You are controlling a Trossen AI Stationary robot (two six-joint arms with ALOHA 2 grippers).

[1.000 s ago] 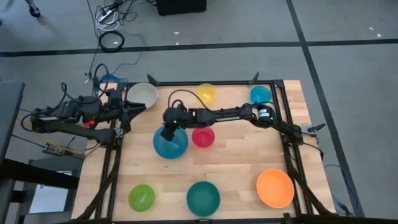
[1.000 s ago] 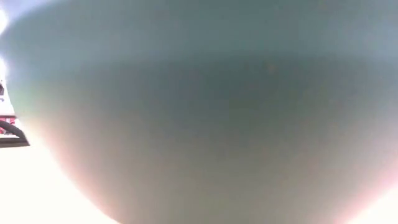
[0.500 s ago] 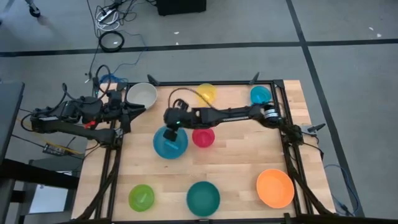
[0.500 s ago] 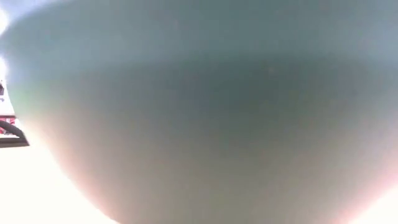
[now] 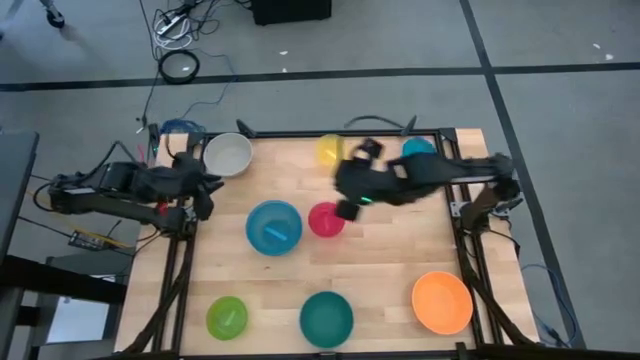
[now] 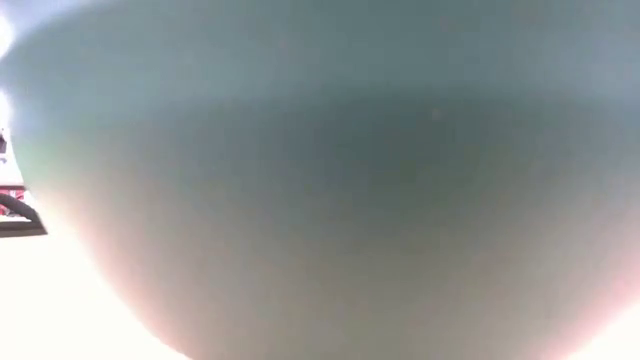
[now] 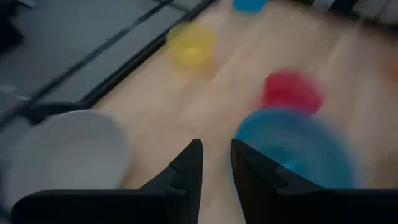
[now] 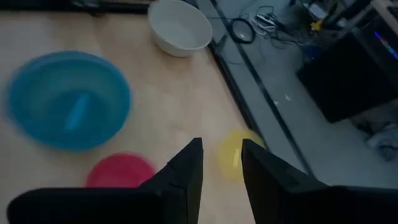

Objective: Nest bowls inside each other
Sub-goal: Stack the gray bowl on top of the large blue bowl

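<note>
Several bowls rest on their bases on the wooden table (image 5: 390, 250): white (image 5: 227, 154), yellow (image 5: 331, 149) and cyan (image 5: 418, 150) along the far edge, blue (image 5: 274, 227) and pink-red (image 5: 326, 219) in the middle, lime green (image 5: 227, 317), teal (image 5: 327, 318) and orange (image 5: 442, 302) along the near edge. My right gripper (image 8: 221, 144) hangs open above the table between the yellow bowl (image 8: 239, 155) and the pink-red bowl (image 8: 121, 169), blurred in the high view. My left gripper (image 7: 216, 146) moves, part open, at the left edge, beside the white bowl (image 7: 68, 152), with nothing between its fingers.
The teal bowl's wall (image 6: 320, 200) stands right before the low camera and fills that view. A black frame (image 5: 455, 140) runs around the table. Bare wood lies right of the pink-red bowl. Cables (image 5: 180, 65) lie on the floor beyond the far edge.
My right gripper has risen from the blue bowl's far rim and swung quickly toward the table's right edge, past the pink-red bowl; the blue bowl stays in place and now shows whole. My left gripper has tipped downward a little at the left edge.
</note>
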